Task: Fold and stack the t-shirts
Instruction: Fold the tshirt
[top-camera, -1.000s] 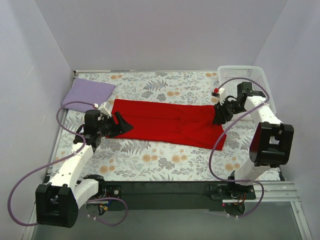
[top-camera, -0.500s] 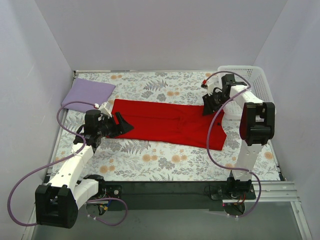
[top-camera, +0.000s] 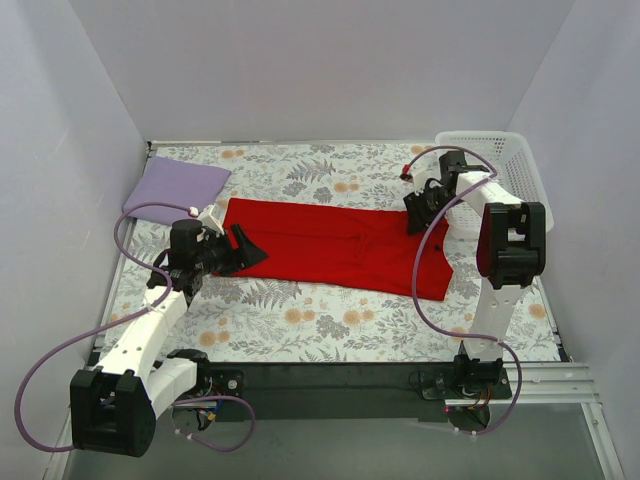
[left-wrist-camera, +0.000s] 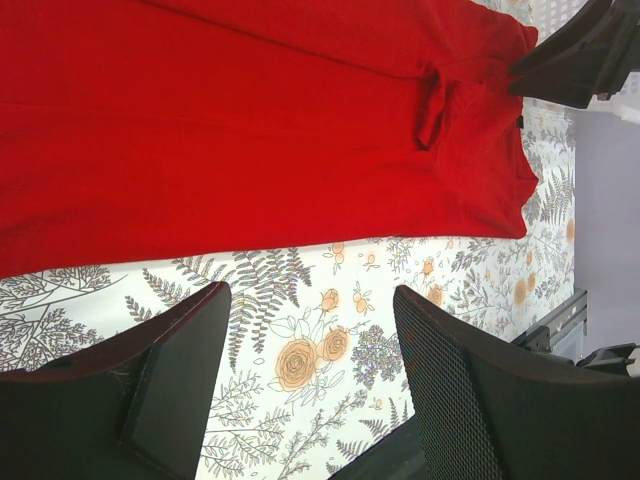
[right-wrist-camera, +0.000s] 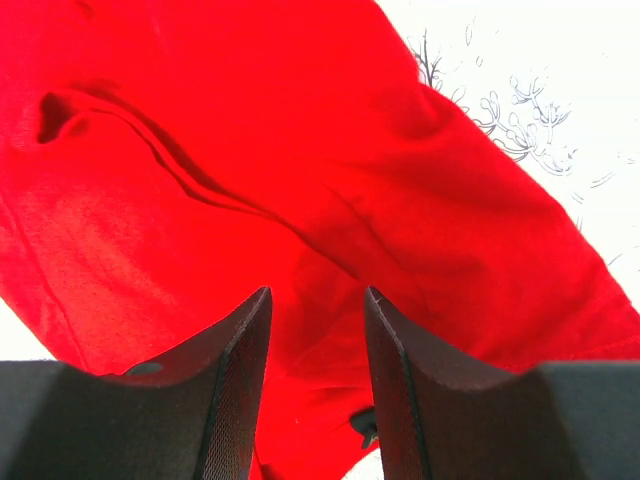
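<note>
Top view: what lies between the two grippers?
The red shirt, flat on the floral cloth, spans from left gripper to right gripper, in the top view.

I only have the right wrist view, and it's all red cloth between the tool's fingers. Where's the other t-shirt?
Observer: The lavender t-shirt lies folded at the floral cloth's far left corner.
Operator: What's the left tool doing?
Observer: The left tool is open at the red t-shirt's left end, holding nothing.
Operator: Anything else out there?
Observer: A white basket stands at the far right corner.
</note>
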